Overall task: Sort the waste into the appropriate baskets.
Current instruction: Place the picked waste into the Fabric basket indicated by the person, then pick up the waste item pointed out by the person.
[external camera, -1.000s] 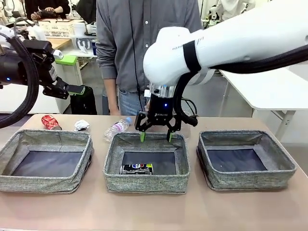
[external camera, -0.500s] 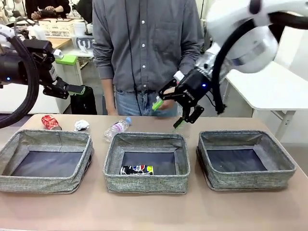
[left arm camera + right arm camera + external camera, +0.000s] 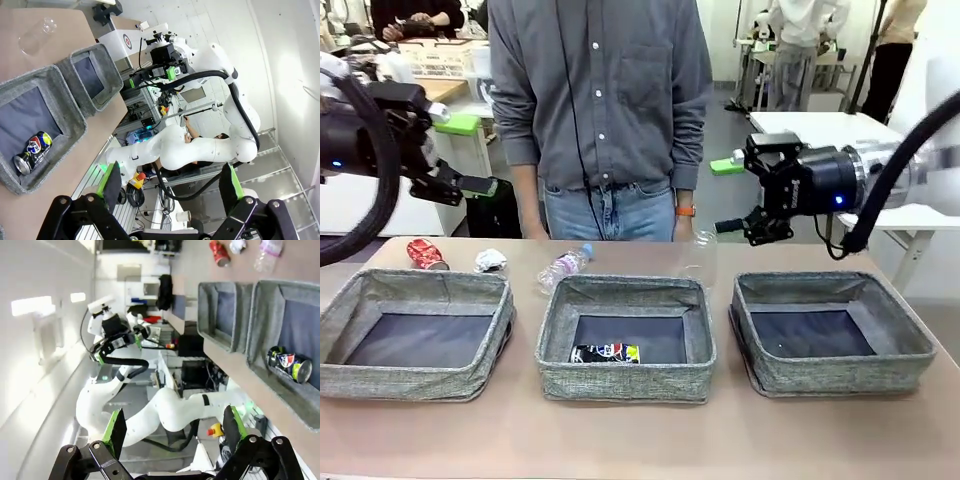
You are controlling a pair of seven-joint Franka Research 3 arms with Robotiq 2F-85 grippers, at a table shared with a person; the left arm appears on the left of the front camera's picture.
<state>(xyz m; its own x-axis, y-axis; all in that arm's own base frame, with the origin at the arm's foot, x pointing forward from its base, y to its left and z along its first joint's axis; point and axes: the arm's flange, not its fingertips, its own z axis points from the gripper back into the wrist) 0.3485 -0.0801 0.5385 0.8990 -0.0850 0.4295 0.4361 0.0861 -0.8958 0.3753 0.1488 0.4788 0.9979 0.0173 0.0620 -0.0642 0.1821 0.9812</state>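
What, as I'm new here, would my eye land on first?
Three grey baskets stand in a row; the middle basket holds a dark printed can by its near wall. Behind them lie a crushed red can, paper wad, bottle and clear cup. The left gripper and right gripper hang open, raised at either side.

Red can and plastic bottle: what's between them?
The white paper wad lies between the red can and the plastic bottle, in the front view.
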